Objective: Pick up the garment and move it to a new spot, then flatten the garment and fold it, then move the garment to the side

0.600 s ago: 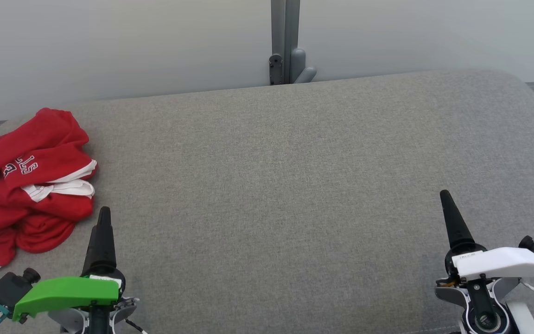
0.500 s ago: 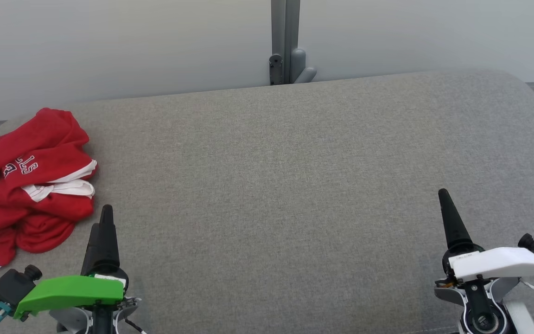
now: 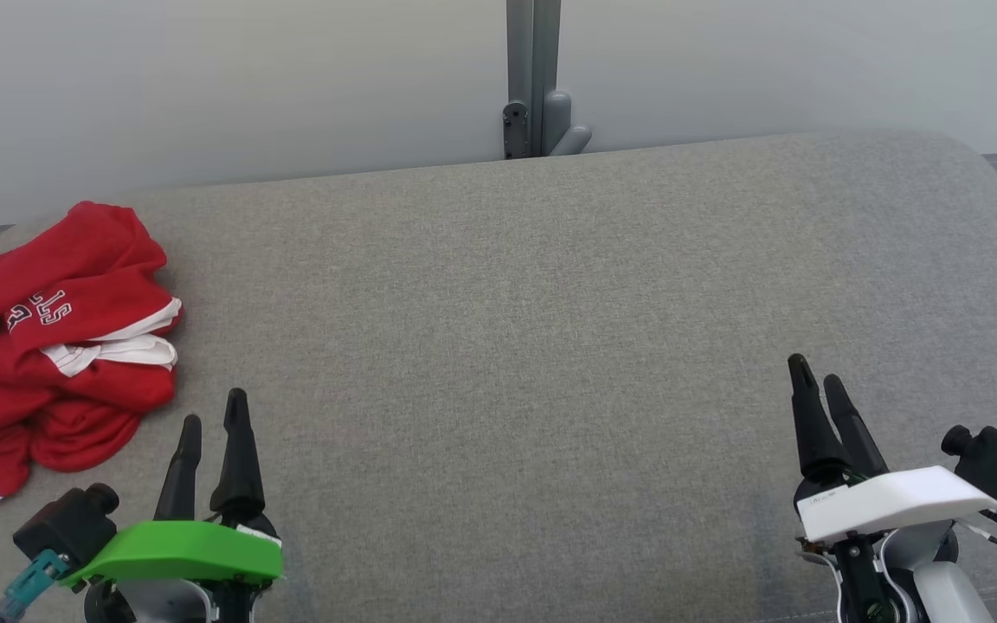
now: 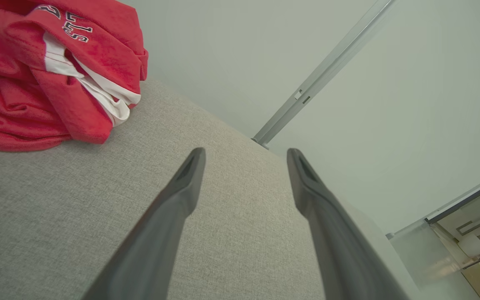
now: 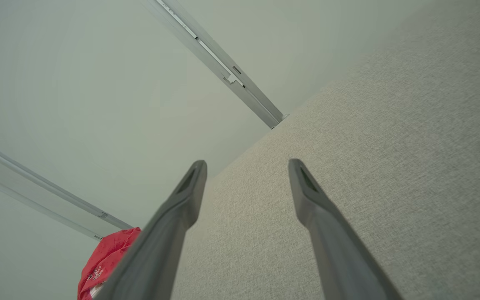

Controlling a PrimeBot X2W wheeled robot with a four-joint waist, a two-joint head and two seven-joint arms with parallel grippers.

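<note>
The garment point(image 3: 48, 346) is a red jersey with white trim and lettering, lying crumpled at the left edge of the grey cushioned surface point(image 3: 516, 346). In the left wrist view the garment point(image 4: 52, 71) fills the upper left corner. The right wrist view catches a bit of the garment point(image 5: 106, 262) at lower left. My left gripper point(image 3: 215, 414) hovers open just right of the jersey, nothing between its fingers. At the lower right my right gripper point(image 3: 819, 376) is open and empty, far from the cloth.
A pale wall runs behind the cushion, with a grey vertical post and bracket point(image 3: 533, 86) at its middle. The cushion's rounded right end point(image 3: 983, 164) drops off to the floor. Broad bare fabric lies between the two grippers.
Both wrists have rolled, so each gripper now shows two separate fingers. The left gripper has shifted slightly right, the right one slightly left. The garment has not moved.
</note>
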